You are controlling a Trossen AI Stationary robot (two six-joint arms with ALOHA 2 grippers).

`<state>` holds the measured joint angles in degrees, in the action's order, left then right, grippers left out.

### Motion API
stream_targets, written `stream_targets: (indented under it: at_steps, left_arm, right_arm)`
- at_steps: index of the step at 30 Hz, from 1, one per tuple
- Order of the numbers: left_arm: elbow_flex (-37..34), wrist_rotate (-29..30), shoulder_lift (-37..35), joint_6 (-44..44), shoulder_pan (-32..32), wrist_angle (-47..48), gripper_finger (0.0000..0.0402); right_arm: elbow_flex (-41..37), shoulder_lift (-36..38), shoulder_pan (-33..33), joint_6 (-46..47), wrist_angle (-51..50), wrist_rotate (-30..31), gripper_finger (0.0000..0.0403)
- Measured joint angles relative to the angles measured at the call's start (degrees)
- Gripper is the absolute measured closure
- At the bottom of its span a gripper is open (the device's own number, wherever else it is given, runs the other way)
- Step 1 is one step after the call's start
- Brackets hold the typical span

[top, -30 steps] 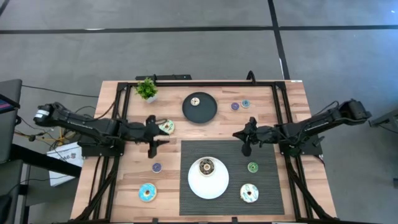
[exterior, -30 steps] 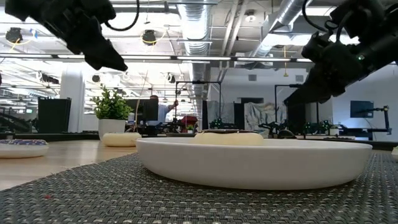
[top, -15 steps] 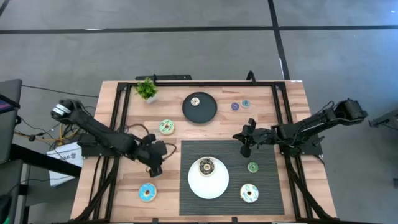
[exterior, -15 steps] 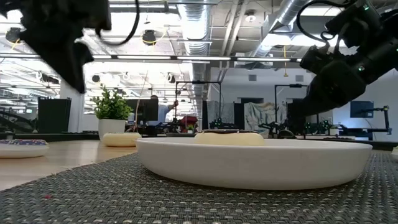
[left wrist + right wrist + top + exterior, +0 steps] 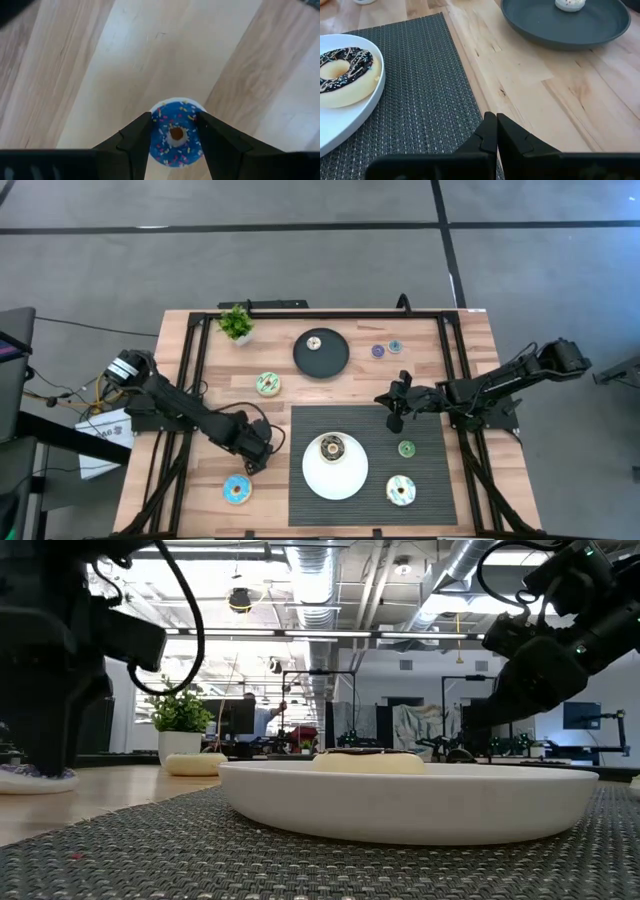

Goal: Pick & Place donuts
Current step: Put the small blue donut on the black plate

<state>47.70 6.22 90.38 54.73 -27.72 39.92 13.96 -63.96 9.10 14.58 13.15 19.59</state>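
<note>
Mini purple donut [image 5: 176, 138]: blue-violet icing, coloured sprinkles, small brown-looking hole. It lies flat on bare wood of the table [image 5: 200, 480], left of the grey mat [image 5: 430, 480], and sits between the two fingers of the left claw [image 5: 255, 455]. Claw is open, fingers flank the donut on both sides; can't tell if they touch it. Nothing lifted.

Surface: light wood plank table with a black frame rail round it, woven grey mat on the near-right part. White plate [image 5: 312, 476] on the mat carries the brown donut [image 5: 332, 447]. Black plate [image 5: 332, 360] at the far side holds a mini cream donut [image 5: 314, 343]. Blue donut [image 5: 237, 489] near the front-left edge, white-green donut [image 5: 267, 384] further back, cream-pink donut [image 5: 401, 490] and mini green donut [image 5: 406, 448] on the mat. Small potted plant [image 5: 237, 323] at the far-left corner.

Room: open workshop, exposed ceiling ducts, a person far off behind the table.

Versus a second ago: left arm swung from beside the white-green donut down onto the mini purple one. Right claw [image 5: 393, 408] unchanged, fingers pressed together and empty, above the mat's far edge.
</note>
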Motion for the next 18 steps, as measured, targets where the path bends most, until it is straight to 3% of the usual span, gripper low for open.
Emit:
stream_targets:
  at_steps: [18]
  left_arm:
    - [0.35, 0.28, 0.69, -0.82, -0.36, 0.91, 0.0249]
  right_arm:
    - [0.00, 0.00, 0.00, 0.40, -0.02, -0.02, 0.0402]
